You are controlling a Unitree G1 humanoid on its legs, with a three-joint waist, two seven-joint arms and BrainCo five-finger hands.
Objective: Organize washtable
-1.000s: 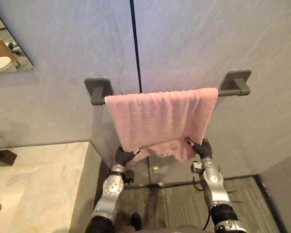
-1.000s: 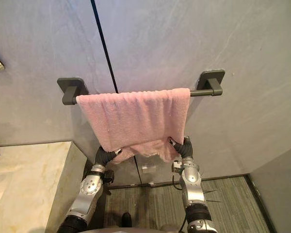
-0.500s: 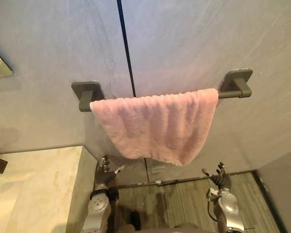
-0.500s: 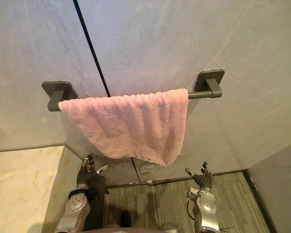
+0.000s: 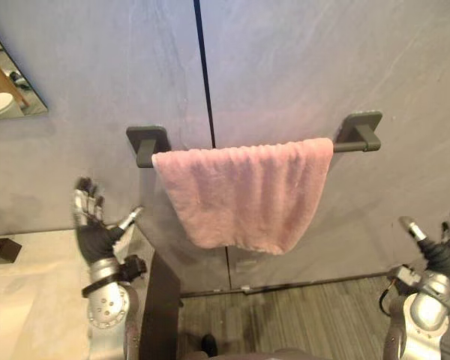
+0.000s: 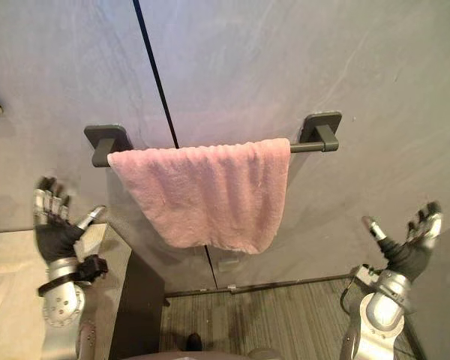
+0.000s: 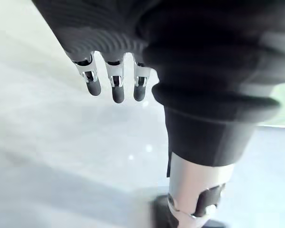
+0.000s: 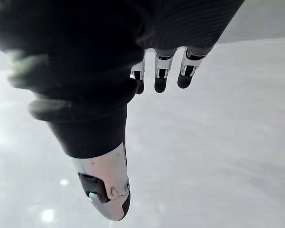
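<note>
The left hand (image 5: 94, 238) holds its silver, dark-tipped fingers (image 5: 82, 204) straight and spread, gripping nothing, above the right edge of the pale marble bench (image 5: 30, 292). The right hand (image 6: 409, 253) is likewise splayed and empty, far off to the right. Between them one pink terry towel (image 5: 244, 191) hangs over one dark grey rail (image 5: 346, 146) (two square brackets) on the smooth grey wall (image 5: 322, 60). Its slanted hem hangs free above the striped floor (image 5: 307, 322).
</note>
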